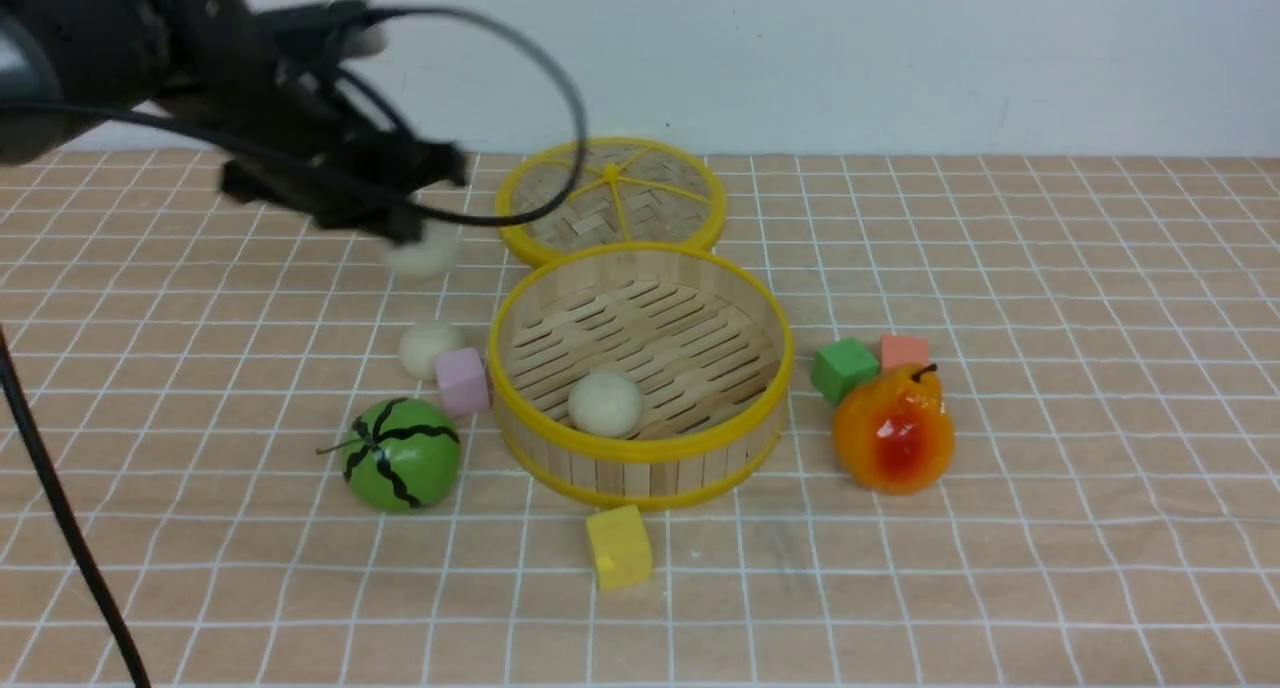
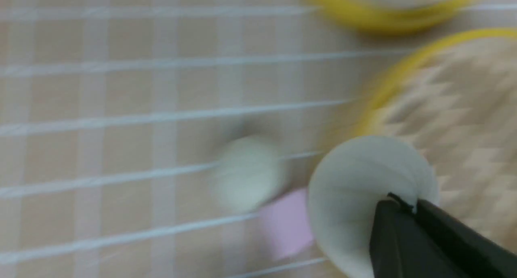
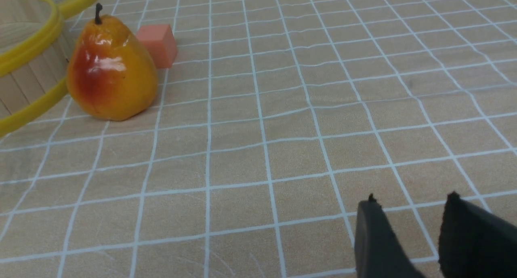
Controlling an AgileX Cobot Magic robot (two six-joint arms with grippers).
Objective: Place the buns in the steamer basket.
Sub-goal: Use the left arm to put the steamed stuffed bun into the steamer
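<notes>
The steamer basket (image 1: 640, 458) stands mid-table with one bun (image 1: 605, 403) lying on its slatted floor. A second bun (image 1: 430, 348) rests on the cloth left of the basket, beside a pale pink cube (image 1: 462, 380). My left gripper (image 1: 420, 236) hangs above the cloth left of the basket, shut on a third bun (image 1: 422, 255), which is blurred. In the left wrist view the held bun (image 2: 355, 185) sits at the gripper (image 2: 406, 207), with the table bun (image 2: 248, 173) and basket rim (image 2: 404, 60) below. My right gripper (image 3: 412, 201) is open over bare cloth.
The flat woven lid (image 1: 610, 198) lies behind the basket. A green watermelon toy (image 1: 402, 455) and a yellow cube (image 1: 618, 546) sit in front. Right of the basket are a green cube (image 1: 843, 368), an orange cube (image 1: 904, 350) and a pear (image 1: 893, 430).
</notes>
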